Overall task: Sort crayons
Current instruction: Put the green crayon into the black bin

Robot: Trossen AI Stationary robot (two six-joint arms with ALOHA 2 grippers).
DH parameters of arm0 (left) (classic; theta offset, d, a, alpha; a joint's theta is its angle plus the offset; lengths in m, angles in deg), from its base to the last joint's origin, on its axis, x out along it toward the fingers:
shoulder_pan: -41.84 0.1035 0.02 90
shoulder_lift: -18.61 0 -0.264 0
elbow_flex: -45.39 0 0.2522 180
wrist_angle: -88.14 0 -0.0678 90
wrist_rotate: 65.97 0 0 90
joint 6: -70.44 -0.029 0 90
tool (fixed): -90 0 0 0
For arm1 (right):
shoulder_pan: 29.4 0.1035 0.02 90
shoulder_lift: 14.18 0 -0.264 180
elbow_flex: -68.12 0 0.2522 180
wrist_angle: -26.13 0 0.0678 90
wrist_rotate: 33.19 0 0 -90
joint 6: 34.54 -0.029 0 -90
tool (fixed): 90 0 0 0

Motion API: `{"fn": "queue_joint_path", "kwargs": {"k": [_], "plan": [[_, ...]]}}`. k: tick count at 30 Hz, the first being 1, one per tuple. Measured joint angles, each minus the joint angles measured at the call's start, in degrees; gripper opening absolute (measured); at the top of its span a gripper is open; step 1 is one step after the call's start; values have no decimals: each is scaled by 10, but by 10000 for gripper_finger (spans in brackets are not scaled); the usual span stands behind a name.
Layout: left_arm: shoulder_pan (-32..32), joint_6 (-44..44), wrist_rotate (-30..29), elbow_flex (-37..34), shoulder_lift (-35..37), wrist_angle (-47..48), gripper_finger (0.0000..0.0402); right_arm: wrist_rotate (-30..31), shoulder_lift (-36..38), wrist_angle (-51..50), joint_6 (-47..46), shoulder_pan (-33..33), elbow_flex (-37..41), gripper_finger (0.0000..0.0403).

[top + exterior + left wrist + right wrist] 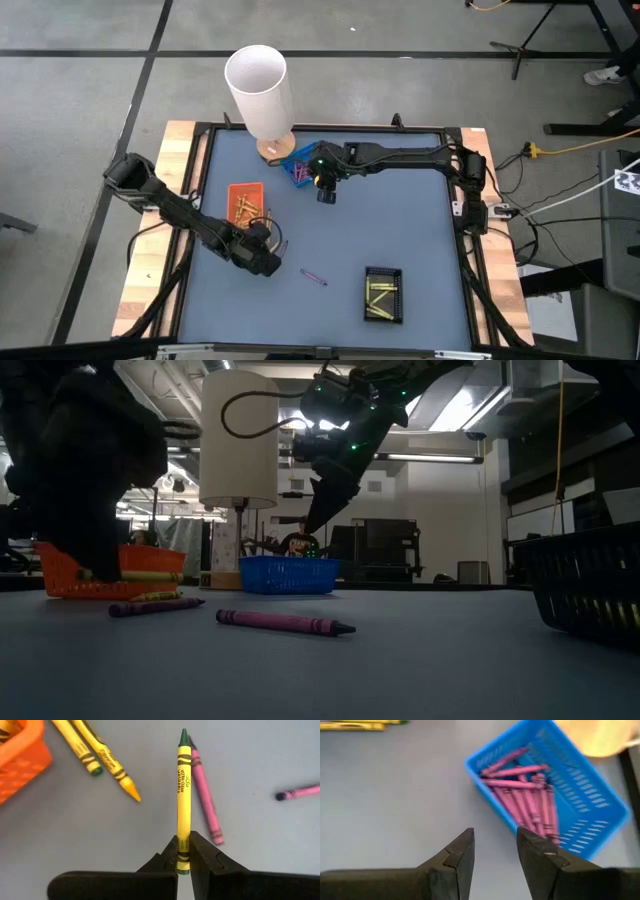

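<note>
From above, my left gripper [268, 262] sits lower left of centre below the orange tray [246, 203], my right gripper [326, 193] beside the blue tray [301, 168] near the top. My left wrist view shows my fingers clamped on a yellow crayon [183, 800], a pink crayon [205, 800] just right. My right wrist view shows my fingers parted and empty, pink crayons [525, 795] in the blue tray at upper right.

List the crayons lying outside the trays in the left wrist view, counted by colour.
Yellow crayons: 3, one held in the left gripper, two beside the orange tray
Pink crayons: 2, one next to the held crayon, one farther off
Total: 5
</note>
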Motion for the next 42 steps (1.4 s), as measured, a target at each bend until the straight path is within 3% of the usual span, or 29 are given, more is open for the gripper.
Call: {"fn": "queue_joint_path", "kwargs": {"k": [5, 15, 18, 25, 31, 39, 42], "plan": [[-5, -13, -3, 0, 13, -7, 8, -81, 0, -2, 5, 0, 0, 145], [-7, -104, -43, 2, 20, -97, 8, -341, 0, -24, 0, 3, 0, 145], [-7, -135, -59, 2, 20, -128, 8, -377, 0, -19, 0, 14, 0, 145], [-6, -206, -99, 2, 20, -188, 8, -380, 0, 6, 0, 61, 0, 145], [-2, -217, -101, 2, 20, -193, 8, -378, 0, 8, 1, 95, 0, 145], [-2, -224, -101, 2, 20, -196, 8, -215, 0, 48, 3, 135, 0, 145], [-2, -224, -101, 2, 20, -195, 8, -195, 0, 67, 16, 146, 0, 145]]}}
